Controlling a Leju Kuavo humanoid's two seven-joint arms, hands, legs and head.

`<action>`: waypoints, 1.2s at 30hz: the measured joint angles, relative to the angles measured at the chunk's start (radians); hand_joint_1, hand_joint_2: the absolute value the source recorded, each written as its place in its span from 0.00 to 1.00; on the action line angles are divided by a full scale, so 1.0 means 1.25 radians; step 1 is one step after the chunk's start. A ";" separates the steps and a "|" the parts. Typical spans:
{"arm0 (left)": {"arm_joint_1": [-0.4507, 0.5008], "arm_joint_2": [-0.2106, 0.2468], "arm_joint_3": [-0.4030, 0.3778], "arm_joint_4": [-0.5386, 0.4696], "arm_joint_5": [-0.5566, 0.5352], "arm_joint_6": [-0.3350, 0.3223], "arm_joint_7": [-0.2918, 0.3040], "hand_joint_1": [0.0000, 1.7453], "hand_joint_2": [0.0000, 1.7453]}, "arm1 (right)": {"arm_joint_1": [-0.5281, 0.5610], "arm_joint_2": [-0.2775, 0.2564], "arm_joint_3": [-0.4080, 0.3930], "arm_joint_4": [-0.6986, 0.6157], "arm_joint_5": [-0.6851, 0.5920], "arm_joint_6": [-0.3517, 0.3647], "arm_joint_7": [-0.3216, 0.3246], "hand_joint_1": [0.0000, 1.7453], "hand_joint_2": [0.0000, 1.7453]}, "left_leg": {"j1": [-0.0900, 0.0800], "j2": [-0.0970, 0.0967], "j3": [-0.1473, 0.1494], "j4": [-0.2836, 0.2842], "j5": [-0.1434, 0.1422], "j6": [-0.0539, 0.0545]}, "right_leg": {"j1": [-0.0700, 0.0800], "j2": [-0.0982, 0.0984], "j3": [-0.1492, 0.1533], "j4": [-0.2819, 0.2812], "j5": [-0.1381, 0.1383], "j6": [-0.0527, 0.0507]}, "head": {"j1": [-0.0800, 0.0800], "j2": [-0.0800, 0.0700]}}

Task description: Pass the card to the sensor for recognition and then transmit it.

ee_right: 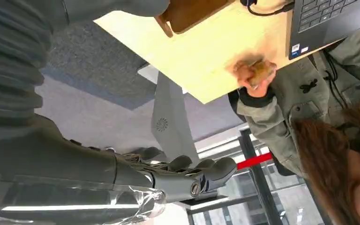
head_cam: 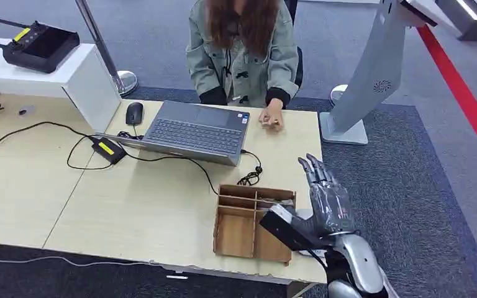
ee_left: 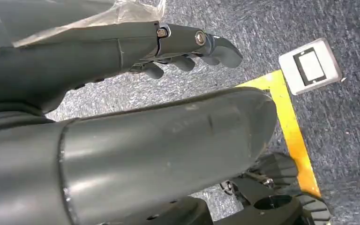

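My right hand (head_cam: 324,192) is raised over the desk's near right corner, fingers stretched out and apart, with nothing in it. It hovers just right of a wooden compartment box (head_cam: 243,223). From the right wrist view the same hand (ee_right: 178,176) points toward a grey stand (ee_right: 168,117). A person across the desk rests a hand (head_cam: 272,119) on the desktop, closed around a small tan thing (ee_right: 258,71); whether it is the card is unclear. A small white object (head_cam: 303,215) lies partly hidden behind my wrist. My left hand (ee_left: 183,47) hangs over the carpet, fingers loosely bent, holding nothing.
An open laptop (head_cam: 195,130) sits in front of the person, with a mouse (head_cam: 134,113), cables and a black adapter (head_cam: 108,149) to its left. A white box (head_cam: 68,74) carries a black controller (head_cam: 37,45). The grey kiosk stand (head_cam: 366,81) rises right of the desk.
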 joint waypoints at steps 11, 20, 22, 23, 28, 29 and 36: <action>0.000 -0.001 0.000 0.000 -0.001 -0.001 0.000 0.00 0.00 | -0.001 0.019 0.002 0.031 -0.002 -0.018 -0.008 0.29 1.00 | 0.000 0.000 0.000 0.000 0.000 0.000 | 0.000 0.000 0.000 0.000 0.000 0.000 | 0.000 0.000; 0.000 -0.001 0.000 0.000 -0.001 -0.004 0.000 0.00 0.00 | -0.002 0.037 0.004 0.055 -0.002 -0.023 -0.013 0.31 1.00 | 0.000 0.000 0.000 0.000 0.000 0.000 | 0.000 0.000 0.000 0.000 0.000 0.000 | 0.000 0.000; 0.000 -0.001 0.000 0.000 -0.001 -0.007 0.000 0.00 0.00 | -0.002 0.042 0.005 0.059 -0.002 -0.023 -0.013 0.32 1.00 | 0.000 0.000 0.000 0.000 0.000 0.000 | 0.000 0.000 0.000 0.000 0.000 0.000 | 0.000 0.000; 0.000 -0.001 0.000 0.000 -0.001 -0.009 0.000 0.00 0.00 | -0.003 0.044 0.005 0.060 -0.002 -0.023 -0.013 0.32 1.00 | 0.000 0.000 0.000 0.000 0.000 0.000 | 0.000 0.000 0.000 0.000 0.000 0.000 | 0.000 0.000; 0.000 -0.001 0.000 0.000 -0.001 -0.012 0.000 0.00 0.00 | -0.003 0.056 0.013 0.071 -0.006 -0.029 -0.014 0.33 1.00 | 0.000 0.000 0.000 0.000 0.000 0.000 | 0.000 0.000 0.000 0.000 0.000 0.000 | 0.000 0.000; 0.000 -0.001 0.000 0.000 -0.001 -0.013 0.000 0.00 0.00 | -0.004 0.058 0.016 0.074 -0.007 -0.031 -0.015 0.33 1.00 | 0.000 0.000 0.000 0.000 0.000 0.000 | 0.000 0.000 0.000 0.000 0.000 0.000 | 0.000 0.000; 0.000 -0.001 0.000 0.000 -0.001 -0.015 -0.002 0.00 0.00 | -0.004 0.073 0.025 0.092 -0.017 -0.043 -0.018 0.38 1.00 | 0.000 0.000 0.000 0.000 0.000 0.000 | 0.000 0.000 0.000 0.000 0.000 0.000 | 0.000 0.000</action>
